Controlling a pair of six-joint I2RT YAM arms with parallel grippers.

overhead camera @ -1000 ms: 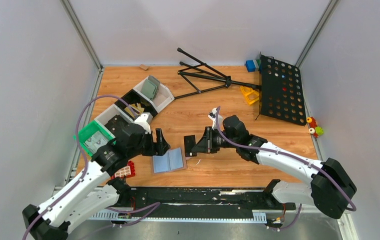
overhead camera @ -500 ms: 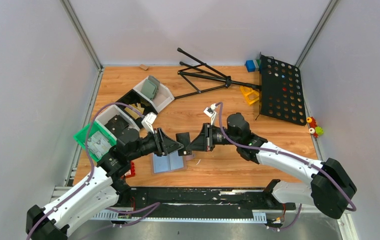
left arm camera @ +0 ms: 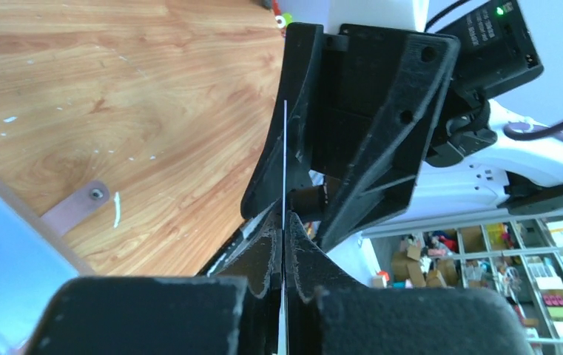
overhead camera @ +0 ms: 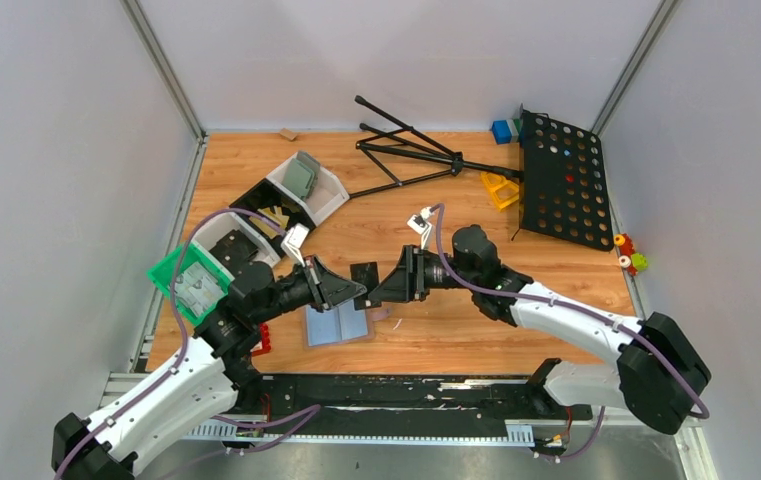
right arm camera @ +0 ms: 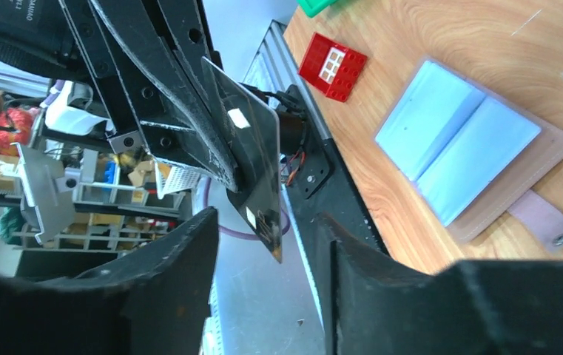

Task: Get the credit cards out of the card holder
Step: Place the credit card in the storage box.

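One of the credit cards [overhead camera: 364, 274], black with small pale marks, hangs in the air between the two grippers. My left gripper [overhead camera: 354, 290] is shut on it; in the left wrist view the card [left arm camera: 284, 159] shows edge-on as a thin line pinched between the pads. My right gripper [overhead camera: 380, 289] faces it with its jaws open, and the card [right arm camera: 252, 151] sits in the gap touching neither finger. The card holder [overhead camera: 337, 325] lies open and flat on the table just below, its light blue faces up [right arm camera: 459, 144] [left arm camera: 4, 248].
A green bin [overhead camera: 188, 277], white bins [overhead camera: 328, 190] and a grey-green holder [overhead camera: 301, 178] stand at the left. A red brick [overhead camera: 256, 342] lies near the left arm. A black tripod [overhead camera: 406, 150] and a perforated black board [overhead camera: 561, 180] lie at the back right.
My left gripper swung right to meet the right one and closed on the card. The right gripper, which held the card before, has opened its jaws.
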